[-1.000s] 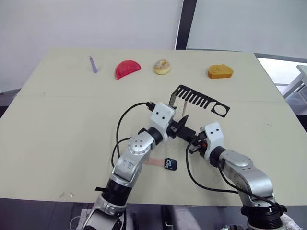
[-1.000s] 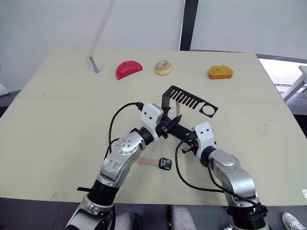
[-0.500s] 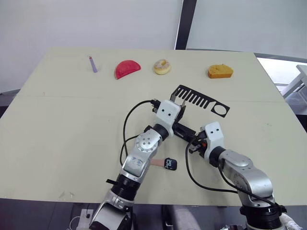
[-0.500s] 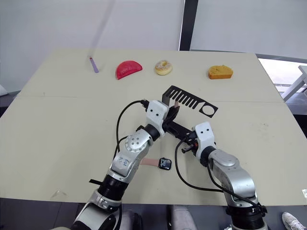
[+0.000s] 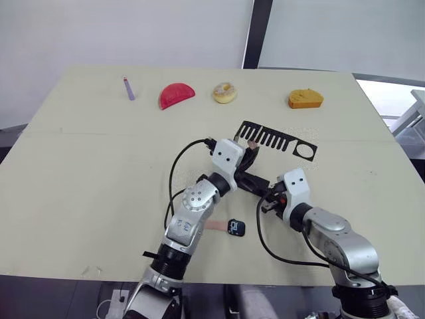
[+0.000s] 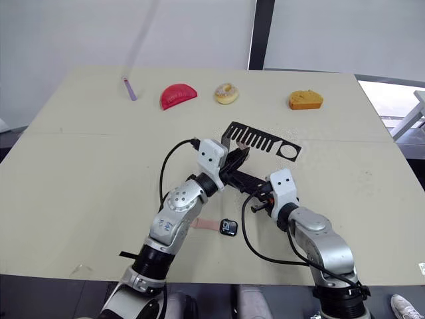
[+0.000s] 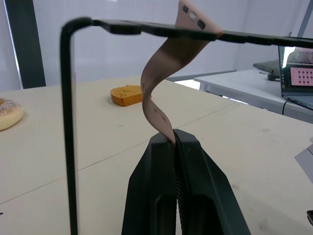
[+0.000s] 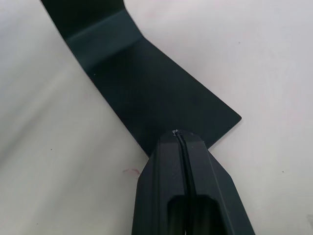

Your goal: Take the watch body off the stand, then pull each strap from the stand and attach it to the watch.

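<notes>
Pinkish-tan strap (image 7: 164, 66), soft and bending, hung in stand (image 7: 68, 122) slot; left gripper (image 7: 174, 142) pinches its lower end, right gripper (image 8: 180, 142) pressed together on stand foot.

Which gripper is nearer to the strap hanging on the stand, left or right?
Left. The left gripper is shut on the strap hanging from the stand; the right gripper presses the stand's foot, lower down.

Left gripper (image 7: 173, 139) clamped on strap (image 7: 164, 68) | strap hanging curled from stand (image 7: 68, 122) top arm | orange cake piece (image 7: 127, 95) behind on table (image 7: 230, 147)
</notes>
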Available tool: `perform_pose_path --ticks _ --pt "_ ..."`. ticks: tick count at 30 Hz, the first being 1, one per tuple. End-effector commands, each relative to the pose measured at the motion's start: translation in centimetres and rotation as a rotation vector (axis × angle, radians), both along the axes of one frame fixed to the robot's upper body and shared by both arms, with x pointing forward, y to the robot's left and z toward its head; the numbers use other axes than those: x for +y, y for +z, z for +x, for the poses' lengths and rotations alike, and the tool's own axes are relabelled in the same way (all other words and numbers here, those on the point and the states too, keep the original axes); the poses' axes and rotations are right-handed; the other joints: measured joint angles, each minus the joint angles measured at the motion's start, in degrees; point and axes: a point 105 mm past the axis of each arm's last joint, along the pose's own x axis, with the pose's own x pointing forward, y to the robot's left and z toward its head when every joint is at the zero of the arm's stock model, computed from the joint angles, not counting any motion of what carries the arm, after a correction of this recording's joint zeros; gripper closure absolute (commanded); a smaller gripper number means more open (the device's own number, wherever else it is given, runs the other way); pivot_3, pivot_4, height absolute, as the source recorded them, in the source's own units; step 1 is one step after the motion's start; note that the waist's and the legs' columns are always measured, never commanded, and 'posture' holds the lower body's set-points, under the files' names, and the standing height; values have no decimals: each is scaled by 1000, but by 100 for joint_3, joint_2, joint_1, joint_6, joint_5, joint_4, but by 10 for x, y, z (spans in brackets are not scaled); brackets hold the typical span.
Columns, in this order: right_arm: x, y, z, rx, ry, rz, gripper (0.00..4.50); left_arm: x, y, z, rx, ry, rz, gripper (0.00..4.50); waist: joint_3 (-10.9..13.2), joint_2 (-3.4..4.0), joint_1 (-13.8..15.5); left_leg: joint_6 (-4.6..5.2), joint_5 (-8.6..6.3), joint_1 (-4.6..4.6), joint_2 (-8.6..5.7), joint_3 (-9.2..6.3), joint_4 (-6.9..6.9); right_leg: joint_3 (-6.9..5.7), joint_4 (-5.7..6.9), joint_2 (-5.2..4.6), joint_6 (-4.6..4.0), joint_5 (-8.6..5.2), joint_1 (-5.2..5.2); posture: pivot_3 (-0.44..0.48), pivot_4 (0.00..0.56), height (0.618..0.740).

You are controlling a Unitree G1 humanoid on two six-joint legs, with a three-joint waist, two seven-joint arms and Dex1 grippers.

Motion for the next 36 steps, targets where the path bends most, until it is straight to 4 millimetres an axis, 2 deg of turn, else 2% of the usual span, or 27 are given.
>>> perform_pose_path --ticks 1,5,9,23,30,34,36 --pt "-2 -16 -2 73 -15 -8 4500 -4 15 -7 -55 -20 -14 4459 0 0 0 0 0 0 0 0 0 0 0 0 0 0 0 0 150 737" --pt "-1 -14 0 67 -11 -8 4500 -8 18 -6 -72 -32 9 4459 0 0 -2 0 0 0 0 0 0 0 -1 0 0 0 0 0 150 737" --pt "0 -13 2 62 -8 -11 4500 -11 11 -4 -62 -28 48 4459 0 0 -1 0 0 -1 0 0 0 0 -1 0 0 0 0 0 150 737" --pt "-2 -16 3 71 -18 -13 4500 2 23 -14 -142 -23 31 4459 0 0 -2 1 0 0 1 -1 -1 0 -2 0 0 0 0 0 150 737" --pt "-3 -17 3 71 -18 -15 4500 1 28 -25 -156 -76 0 4459 0 0 -3 1 -1 0 1 0 -1 0 -2 -1 0 0 0 0 150 737" --pt "-4 -17 4 69 -16 -19 4500 8 29 -31 -147 -115 -3 4459 0 0 -12 1 -1 0 2 0 -1 0 -2 -1 0 0 0 0 150 737" --pt "-5 -15 5 60 -15 -18 4500 19 27 -37 -136 -154 14 4459 0 1 -23 1 0 1 3 0 -2 0 -1 0 0 0 1 0 150 737"
